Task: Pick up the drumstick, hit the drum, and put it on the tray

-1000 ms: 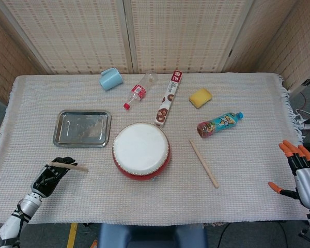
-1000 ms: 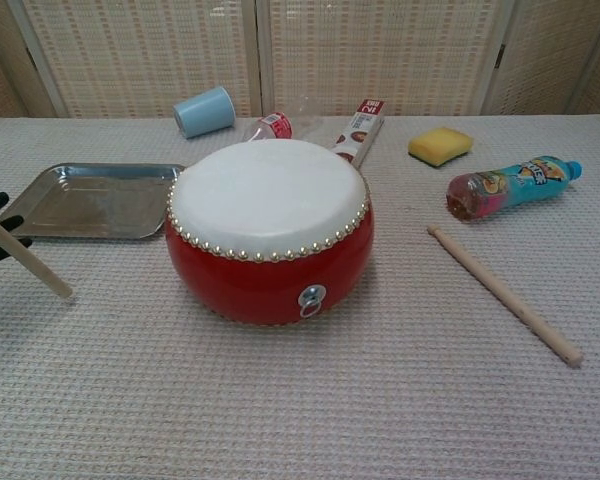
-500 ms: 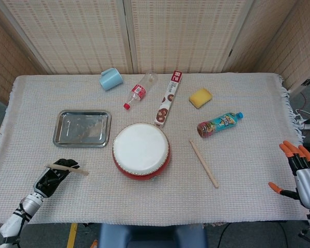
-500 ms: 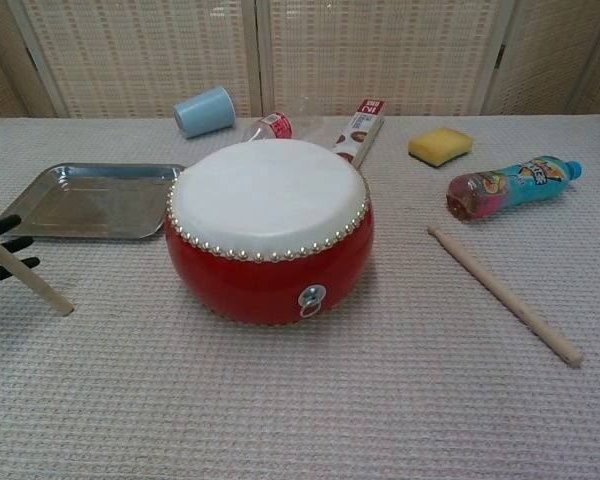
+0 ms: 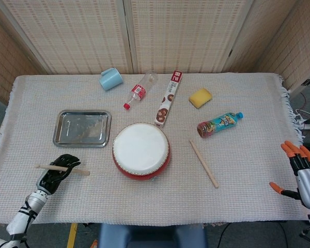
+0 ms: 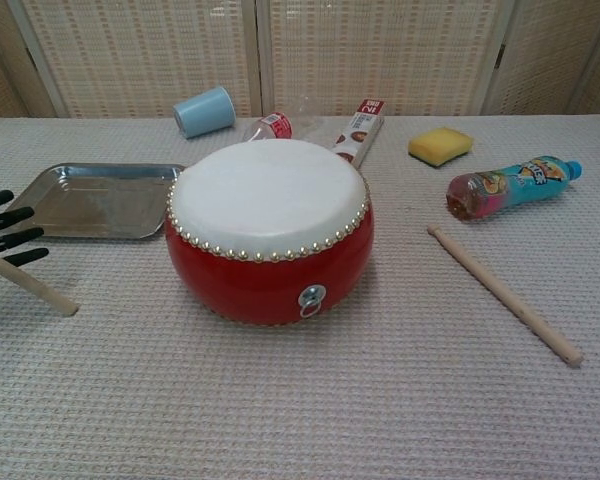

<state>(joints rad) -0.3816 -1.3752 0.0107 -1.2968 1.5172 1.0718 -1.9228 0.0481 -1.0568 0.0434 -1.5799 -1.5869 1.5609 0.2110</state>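
Note:
The red drum [image 5: 141, 150] with a white skin stands mid-table, large in the chest view [image 6: 268, 228]. Left of it lies the steel tray [image 5: 82, 128] [image 6: 90, 200], with nothing in it. My black left hand [image 5: 56, 172] is near the front left edge and holds a wooden drumstick [image 5: 62, 168] that lies crosswise, tip toward the drum. In the chest view its fingers [image 6: 5, 235] spread above the stick [image 6: 35, 285]. A second drumstick [image 5: 203, 163] [image 6: 503, 293] lies right of the drum. My right hand [image 5: 299, 173] hangs open beyond the table's right edge.
Along the back are a blue cup [image 5: 110, 78], a tipped clear bottle [image 5: 139, 91], a long wrap box [image 5: 169, 98] and a yellow sponge [image 5: 200, 97]. A colourful drink bottle [image 5: 219, 123] lies right of the drum.
My left hand has sunk a little, the stick moving slightly lower with it. Its fingers have spread wider. The right hand has barely moved.

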